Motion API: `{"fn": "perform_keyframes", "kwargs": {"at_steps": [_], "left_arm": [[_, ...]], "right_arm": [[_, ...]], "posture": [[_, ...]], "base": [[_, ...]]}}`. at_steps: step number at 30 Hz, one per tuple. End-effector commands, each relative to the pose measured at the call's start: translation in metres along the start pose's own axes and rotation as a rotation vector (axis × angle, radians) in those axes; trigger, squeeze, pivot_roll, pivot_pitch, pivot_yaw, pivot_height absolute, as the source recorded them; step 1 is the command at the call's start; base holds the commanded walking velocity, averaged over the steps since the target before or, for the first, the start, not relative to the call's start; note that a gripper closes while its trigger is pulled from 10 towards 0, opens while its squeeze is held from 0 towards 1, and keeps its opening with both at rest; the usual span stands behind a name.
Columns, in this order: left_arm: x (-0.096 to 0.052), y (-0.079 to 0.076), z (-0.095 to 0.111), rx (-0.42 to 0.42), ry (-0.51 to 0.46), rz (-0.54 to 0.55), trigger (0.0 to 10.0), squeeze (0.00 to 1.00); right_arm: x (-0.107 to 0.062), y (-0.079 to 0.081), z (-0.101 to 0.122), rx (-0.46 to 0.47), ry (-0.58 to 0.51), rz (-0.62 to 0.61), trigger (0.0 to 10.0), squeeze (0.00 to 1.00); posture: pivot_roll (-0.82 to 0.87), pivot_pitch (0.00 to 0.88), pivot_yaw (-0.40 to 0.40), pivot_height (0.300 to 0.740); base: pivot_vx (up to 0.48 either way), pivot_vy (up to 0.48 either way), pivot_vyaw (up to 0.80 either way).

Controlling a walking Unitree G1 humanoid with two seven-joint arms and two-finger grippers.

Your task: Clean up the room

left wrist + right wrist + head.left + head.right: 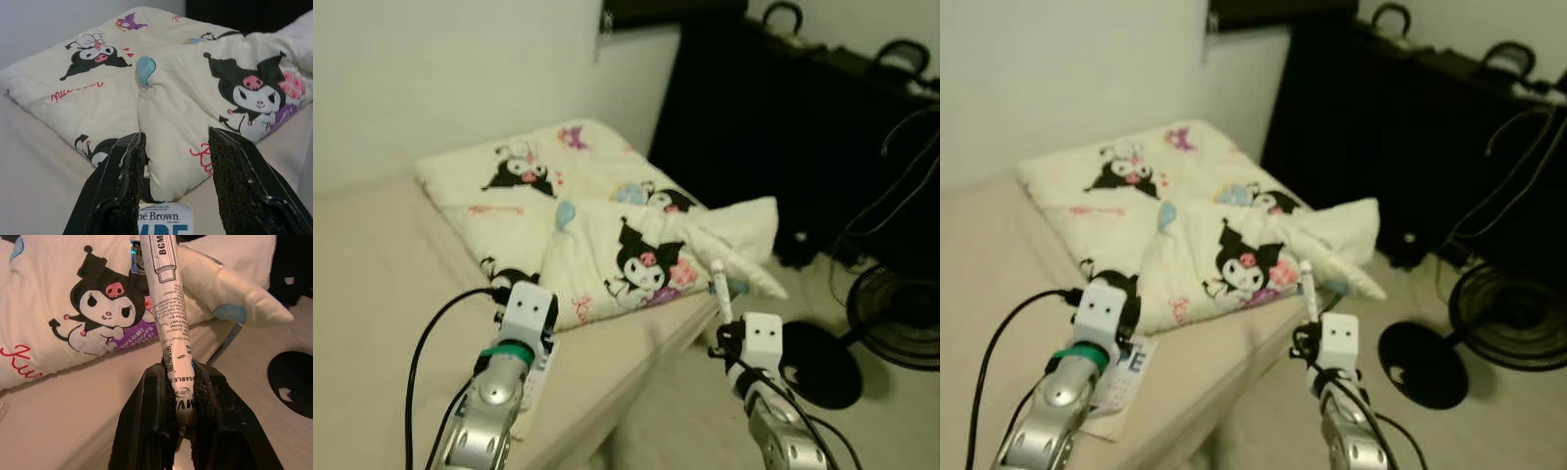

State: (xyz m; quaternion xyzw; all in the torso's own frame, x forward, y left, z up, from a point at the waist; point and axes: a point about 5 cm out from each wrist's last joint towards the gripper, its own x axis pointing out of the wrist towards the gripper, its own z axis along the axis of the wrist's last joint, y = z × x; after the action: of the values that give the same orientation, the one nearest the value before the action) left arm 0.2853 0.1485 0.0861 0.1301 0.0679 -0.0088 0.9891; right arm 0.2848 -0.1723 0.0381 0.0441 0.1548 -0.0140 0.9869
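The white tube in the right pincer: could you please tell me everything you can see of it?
The tube is slim, white and looks like plastic or paper wrapping, covered in small black print with a QR-like code. The right pincer is shut on its lower end, so it points up and away past the fingers, over the edge of the bed near the cartoon-print blanket. Its far end runs out of the wrist view.

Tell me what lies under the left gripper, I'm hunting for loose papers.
Beneath the open left gripper a printed paper lies on the bed, touching the cartoon blanket. The gripper covers most of its text.
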Motion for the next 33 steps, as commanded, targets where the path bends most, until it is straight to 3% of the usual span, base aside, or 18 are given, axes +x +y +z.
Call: {"fn": "perform_keyframes", "kwargs": {"at_steps": [1,33], "left_arm": [[-0.0020,-0.0016,-0.0063,-0.004,0.030,-0.006,10.0,0.00],[-0.0014,-0.0033,-0.0088,-0.017,0.034,0.000,10.0,0.00]], "right_arm": [[-0.0020,-0.0047,-0.0054,0.007,0.026,-0.017,10.0,0.00],[0.0009,-0.0061,-0.0050,0.013,0.031,-0.021,10.0,0.00]], "posture": [[0.12,0.000,-0.041,0.740],[0.11,0.000,-0.053,0.740]], "base": [[0.000,0.000,-0.80],[0.000,0.000,-0.80]]}}
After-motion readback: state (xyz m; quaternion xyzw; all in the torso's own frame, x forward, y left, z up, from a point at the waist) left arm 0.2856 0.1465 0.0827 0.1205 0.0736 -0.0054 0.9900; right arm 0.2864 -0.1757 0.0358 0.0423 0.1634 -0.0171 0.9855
